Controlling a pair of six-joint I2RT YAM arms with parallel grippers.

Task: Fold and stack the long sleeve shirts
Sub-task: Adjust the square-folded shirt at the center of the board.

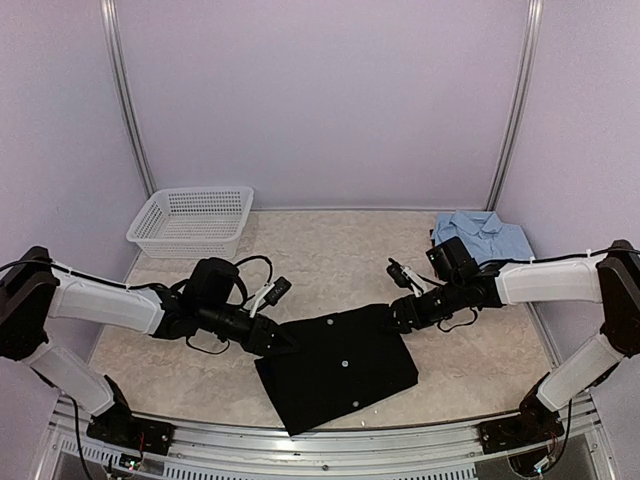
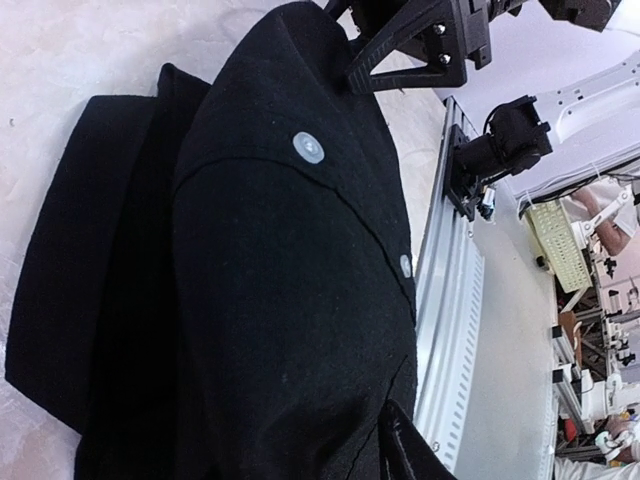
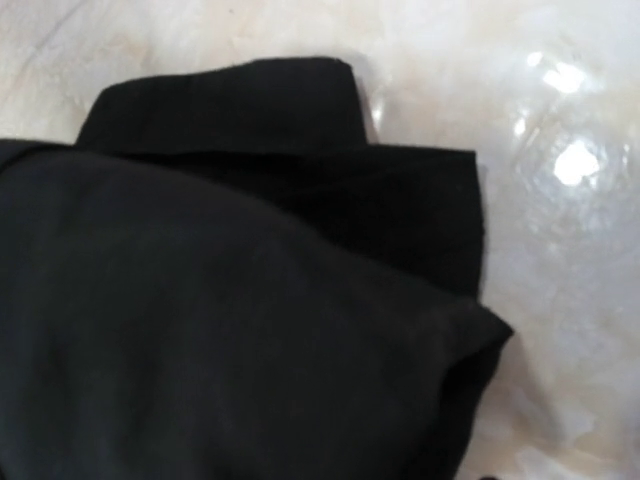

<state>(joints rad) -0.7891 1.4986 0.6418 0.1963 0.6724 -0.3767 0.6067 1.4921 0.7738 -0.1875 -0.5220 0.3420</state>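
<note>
Left fingers [image 1: 280,343]: set against the left end of the black shirt [image 1: 340,370], at its far corner. It cannot be told whether they pinch the cloth or only rest on it. Right fingers [image 1: 403,312]: at the shirt's far right corner, tips over the cloth; their state cannot be told either, as the right wrist view shows only fabric. Black shirt: near centre of the tabletop [image 1: 330,255], folded to a compact oblong. Its long axis runs from near-left to far-right, so each arm meets one short end and both sit on the far long edge. The shirt thus lies between the two pairs of fingers, inward and toward the near edge from each; neither arm is clearly nearer. Appearance: plain matt black, several layers thick, soft rounded folds, white buttons [image 1: 343,363] in a line across the top face. Blue shirt [image 1: 485,240]: folded, far right, close behind the right arm and well apart from the left. Basket [image 1: 200,190]: far left.
</note>
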